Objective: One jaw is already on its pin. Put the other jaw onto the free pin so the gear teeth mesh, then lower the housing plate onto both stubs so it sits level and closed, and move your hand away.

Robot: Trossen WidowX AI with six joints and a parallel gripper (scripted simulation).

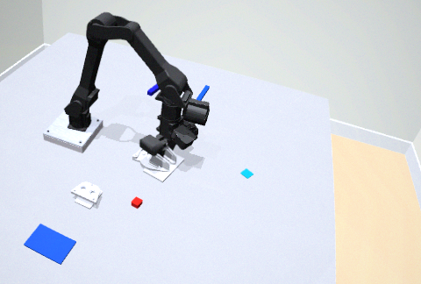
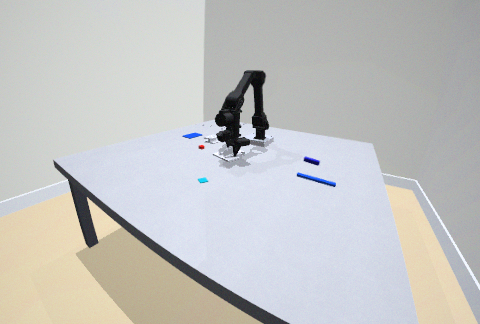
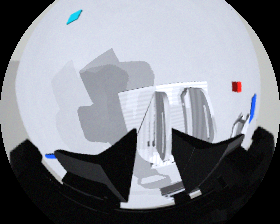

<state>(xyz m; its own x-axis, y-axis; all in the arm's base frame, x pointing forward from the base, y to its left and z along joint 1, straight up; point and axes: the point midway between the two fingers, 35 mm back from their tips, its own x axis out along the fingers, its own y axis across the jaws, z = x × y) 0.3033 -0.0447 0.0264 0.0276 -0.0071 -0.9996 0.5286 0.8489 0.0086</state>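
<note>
A black arm (image 2: 244, 90) stands on the table (image 2: 150, 175) beyond a cyan square (image 2: 202, 180).

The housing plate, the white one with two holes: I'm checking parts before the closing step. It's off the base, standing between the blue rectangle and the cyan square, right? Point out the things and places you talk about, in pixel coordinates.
Not the cyan square: the top view shows the housing plate (image 1: 90, 197) off the base (image 1: 162, 174), between the blue rectangle (image 1: 50, 244) and the robot's mount (image 1: 64, 137).
</note>
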